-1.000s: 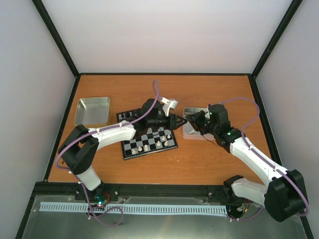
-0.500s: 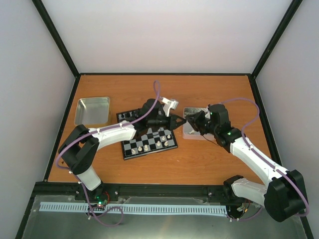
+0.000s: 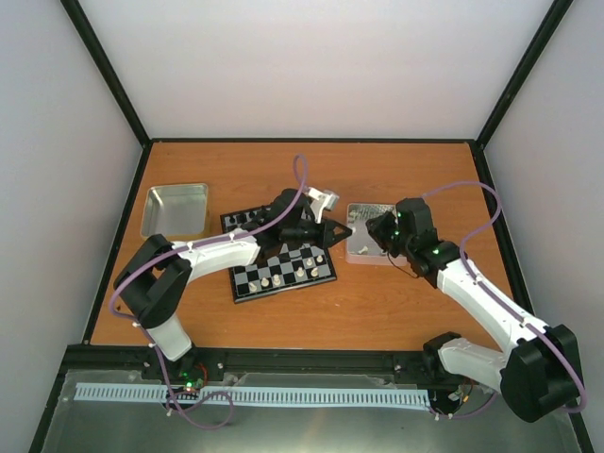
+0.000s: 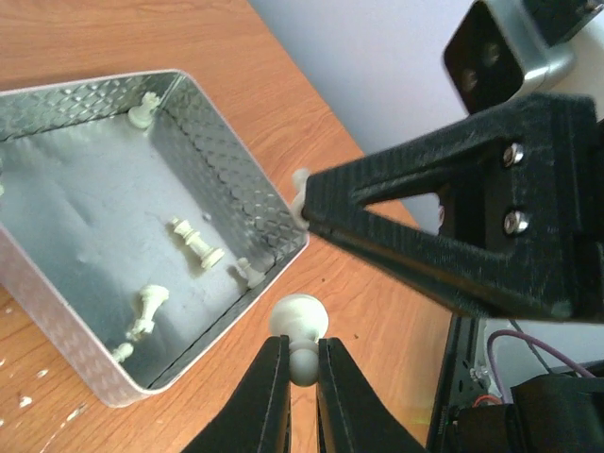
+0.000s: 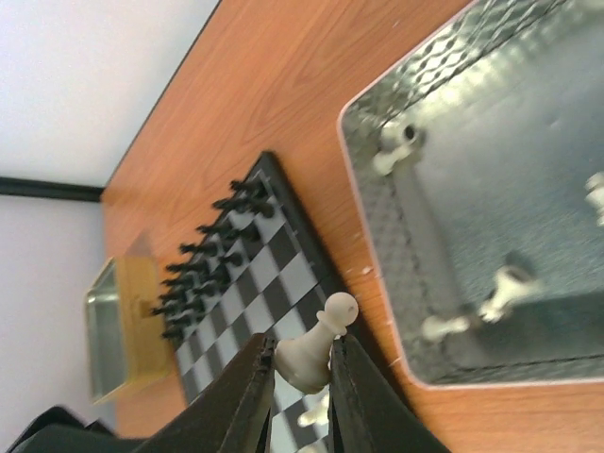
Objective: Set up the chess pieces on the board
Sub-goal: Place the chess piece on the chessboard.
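Observation:
My left gripper (image 4: pixel 302 345) is shut on a cream-white pawn (image 4: pixel 300 317), its round head pinched between the fingers and its base pointing away. It hovers just off the corner of the silver tray (image 4: pixel 238 151). My right gripper (image 5: pixel 302 345) is shut on another white pawn (image 5: pixel 313 357), which sits tilted between the fingers. From above, the left gripper (image 3: pixel 342 230) and right gripper (image 3: pixel 375 229) face each other a short way apart, over the tray's left edge. Several white pieces (image 3: pixel 283 276) stand on the board's near rows.
Loose white pieces (image 4: pixel 196 243) lie in the tray beside the board. Black pieces (image 5: pixel 203 274) line the board's far rows. A second silver tray (image 3: pixel 176 209) sits at the back left. The right gripper's fingers (image 4: pixel 425 226) fill much of the left wrist view.
The two grippers' tips were together; the right gripper has since drawn back to the right over the tray. The left gripper's jaws have shut on a pawn.

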